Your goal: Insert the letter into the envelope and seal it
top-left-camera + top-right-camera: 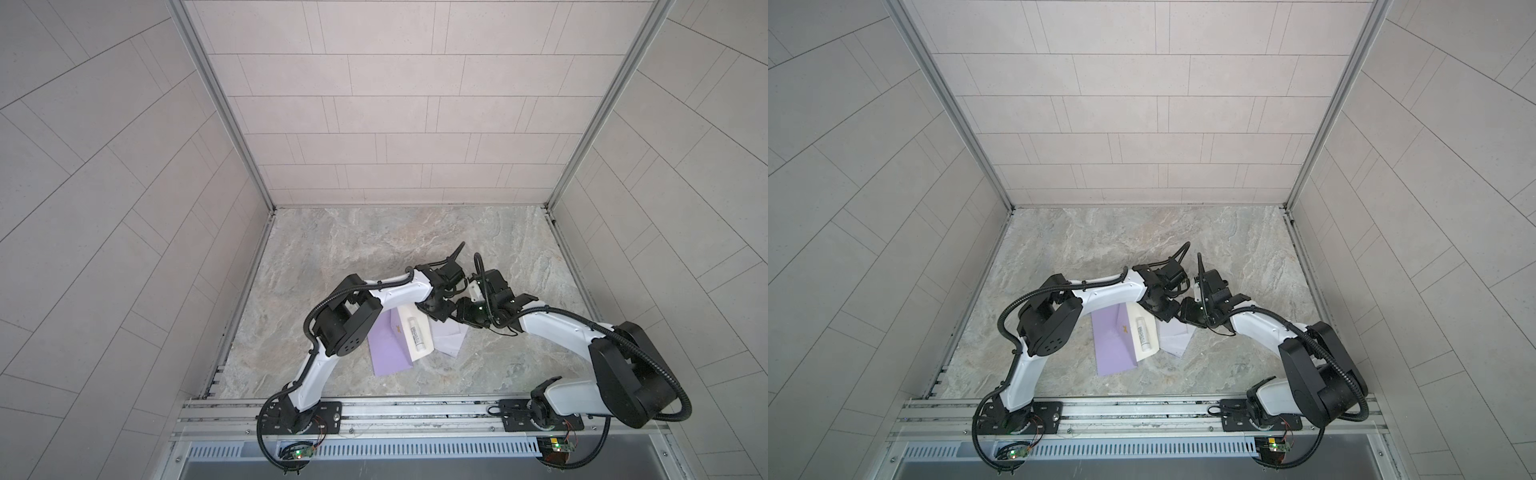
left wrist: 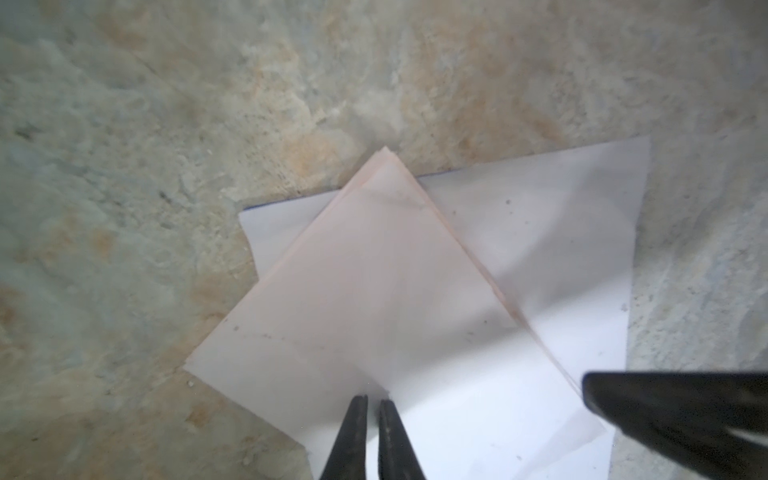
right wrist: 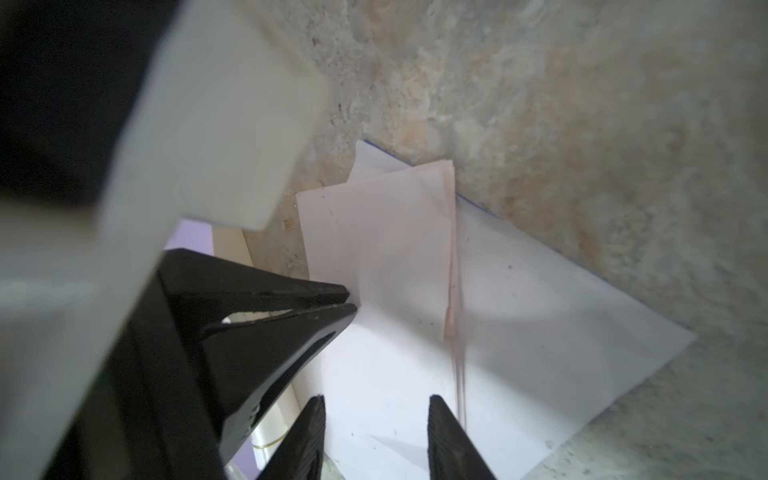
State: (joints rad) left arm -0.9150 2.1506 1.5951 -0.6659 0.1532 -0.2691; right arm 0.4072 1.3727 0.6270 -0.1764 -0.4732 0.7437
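Paperwork at close quarters here: we see both arms folded in over the marble table (image 1: 374,249), wrists almost nose to nose just off its centre toward 3 o'clock in both top views. The left gripper (image 2: 374,400) is squeezed down to a sliver, its two fingertips nearly touching. They sit right at the edge of the letter (image 2: 374,270), the pale pink folded sheet, and we cannot tell whether a layer of it is caught between them. The right gripper (image 3: 376,398) stands partly spread with a clear gap between its fingers. Nothing is clamped there, and only flat paper shows through the gap. One of its fingers is just beside the letter's folded edge. The letter lies skewed across a larger white sheet (image 3: 561,311), one corner poking over that sheet's edge onto the marble. In a top view the white sheet peeks out from under the grippers at 6 o'clock. At its 9 o'clock, just beside it, we find the purple envelope (image 1: 388,349) flat on the table. Its cream flap (image 1: 424,353) is laid open toward the white sheet, and a white glue stick (image 1: 417,332) lies along that flap. So the letter sits outside the envelope, over at its 3 o'clock.
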